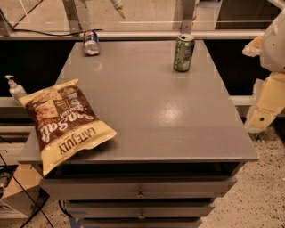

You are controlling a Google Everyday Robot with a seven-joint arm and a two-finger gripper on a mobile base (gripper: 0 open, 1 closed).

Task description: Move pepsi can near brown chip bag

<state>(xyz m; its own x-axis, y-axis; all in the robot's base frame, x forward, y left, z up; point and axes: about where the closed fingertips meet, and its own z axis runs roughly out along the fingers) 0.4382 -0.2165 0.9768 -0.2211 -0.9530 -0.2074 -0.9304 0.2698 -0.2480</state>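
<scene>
Camera view: gripper (118, 9) at the right edge, beside the counter's (147, 111) right side; mostly cropped, so open or closed I cannot tell. Arm (269, 67) off the right edge.

Can (91, 42) at the back-left corner, seemingly on its side, long axis front-to-back, silver end facing the front edge; blue, round logo.

Bag (64, 122) at the front-left corner, well apart, diagonal, overhanging both edges.

Green can (184, 52) upright near the back edge. Grey top, drawers below, speckled floor.
</scene>
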